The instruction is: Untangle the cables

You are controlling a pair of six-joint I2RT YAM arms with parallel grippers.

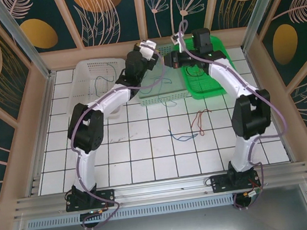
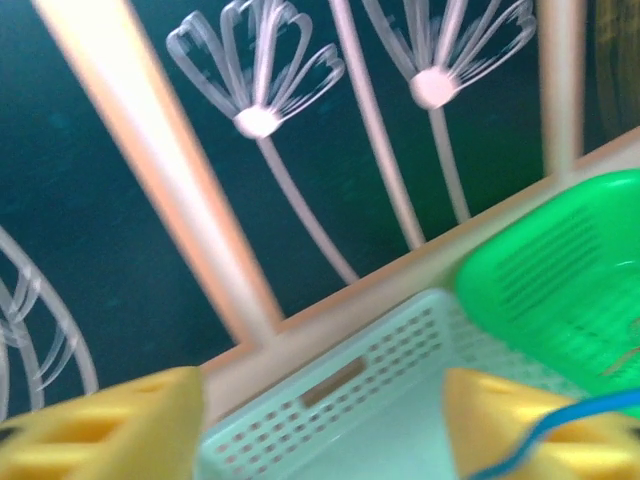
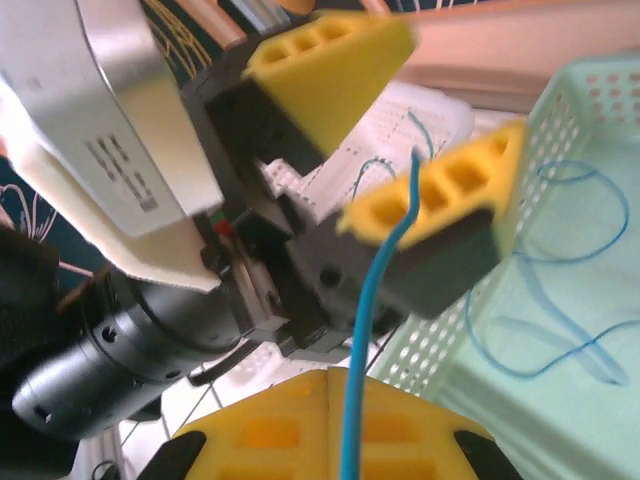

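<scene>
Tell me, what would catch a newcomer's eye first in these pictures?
Probably the bright blue cable, running up from the right arm's yellow fingers, shut on it, past the left arm's fingers, which stand apart. From above, the left arm and the right arm stretch away and meet near a pale mint basket, between a white basket and a green basket. A red cable lies loose on the tiled table.
</scene>
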